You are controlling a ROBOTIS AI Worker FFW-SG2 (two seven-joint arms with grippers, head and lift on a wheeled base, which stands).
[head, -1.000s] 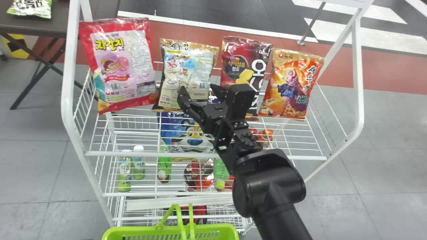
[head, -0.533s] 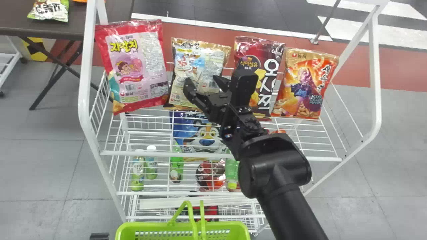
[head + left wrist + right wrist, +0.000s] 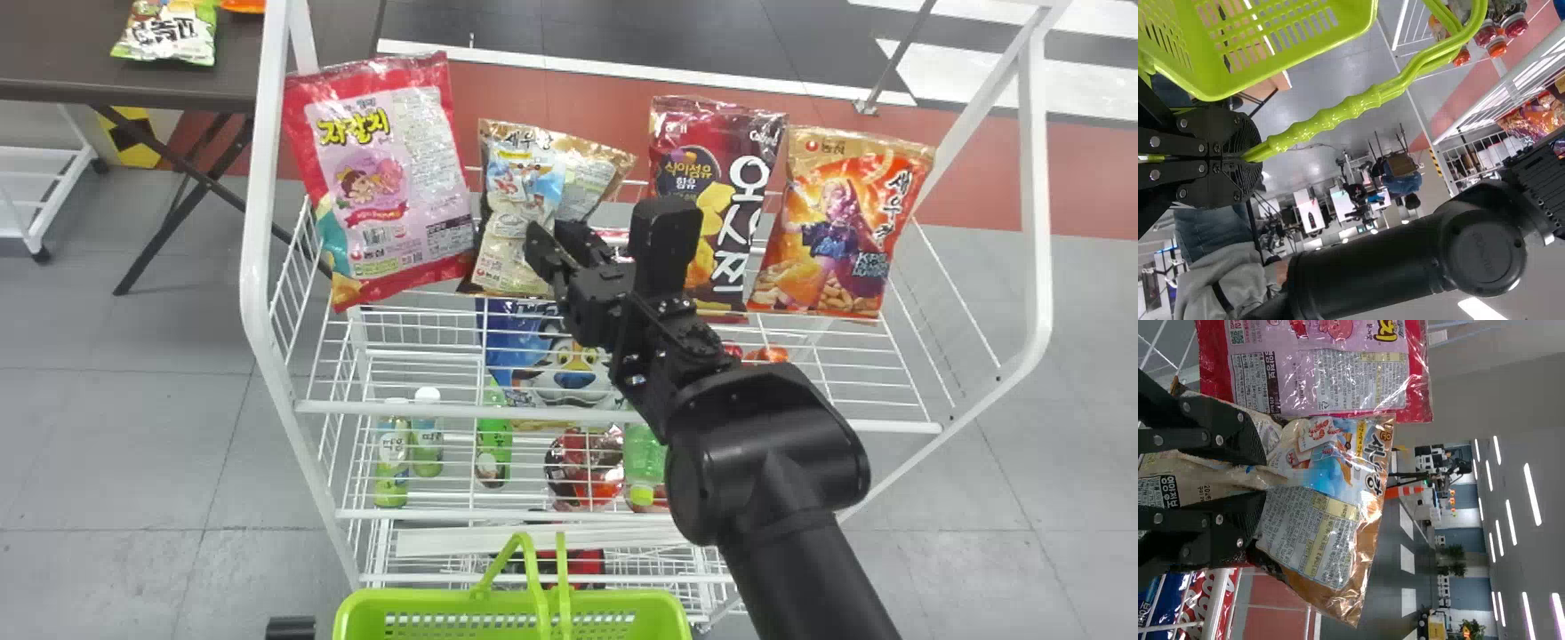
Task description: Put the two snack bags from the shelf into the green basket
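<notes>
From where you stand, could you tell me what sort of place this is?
Probably a mock shop in a large workspace: a wire rack holds snack bags and bottles, with a green basket in front and desks beyond.

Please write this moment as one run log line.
right gripper: closed on tan snack bag; place: at white rack; left gripper: closed on handle of green basket; status: bag not in basket

The pink bag [image 3: 387,182] reads "자갈치"; the tan bag [image 3: 516,200] reads "새우깡"; the dark red bag [image 3: 707,187] carries "오사쯔" and "식이섬유 함유"; the orange bag [image 3: 836,231] shows "농심" and "새우깡"; the bottle labels [image 3: 391,449] are too small to read.
</notes>
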